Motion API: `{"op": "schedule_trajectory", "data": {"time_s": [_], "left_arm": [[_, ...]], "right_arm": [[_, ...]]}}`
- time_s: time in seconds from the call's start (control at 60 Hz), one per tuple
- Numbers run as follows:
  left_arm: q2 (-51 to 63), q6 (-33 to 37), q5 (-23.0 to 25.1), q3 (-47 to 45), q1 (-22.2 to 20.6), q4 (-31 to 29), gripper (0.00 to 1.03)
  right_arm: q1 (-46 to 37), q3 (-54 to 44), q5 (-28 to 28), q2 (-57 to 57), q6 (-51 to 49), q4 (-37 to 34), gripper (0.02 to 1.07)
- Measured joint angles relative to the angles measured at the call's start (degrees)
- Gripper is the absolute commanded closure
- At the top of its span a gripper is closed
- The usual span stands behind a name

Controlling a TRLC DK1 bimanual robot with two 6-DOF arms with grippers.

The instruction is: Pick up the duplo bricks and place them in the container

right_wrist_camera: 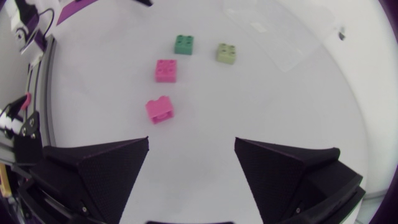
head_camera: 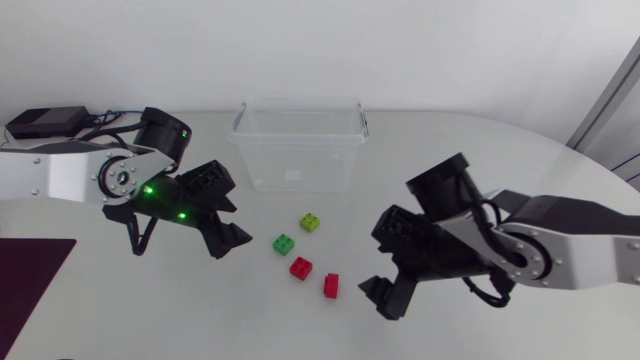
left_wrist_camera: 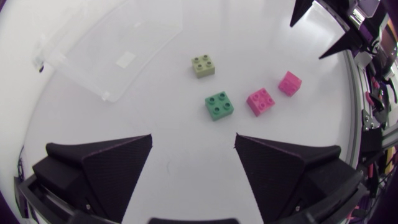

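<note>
Left gripper [left_wrist_camera: 193,140] and right gripper [right_wrist_camera: 191,142] are both held wide apart, clamped on nothing. Four duplo bricks are laid on the white surface [head_camera: 200,310] between them: a lime brick [head_camera: 311,222], a green brick [head_camera: 284,243], a red brick [head_camera: 301,268] and a second red brick [head_camera: 331,286]. A clear container [head_camera: 300,165] is set near the lime brick, not touching it.

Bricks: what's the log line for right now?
on table: lime brick, green brick, two red bricks | container: empty | left jaws: open | right jaws: open
</note>
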Motion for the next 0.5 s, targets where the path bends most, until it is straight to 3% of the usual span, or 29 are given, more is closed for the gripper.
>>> {"op": "schedule_trajectory", "data": {"time_s": [0.233, 0.5], "left_arm": [[1.53, 1.42, 1.31, -0.15, -0.55, 4.04, 0.10], [3.93, 2.38, 3.06, -0.15, -0.24, 5.11, 0.10]], "right_arm": [[1.05, 0.66, -5.03, 3.98, -5.07, 2.36, 0.07], [4.83, 4.68, -6.05, 11.87, -7.10, 3.41, 0.07]]}}
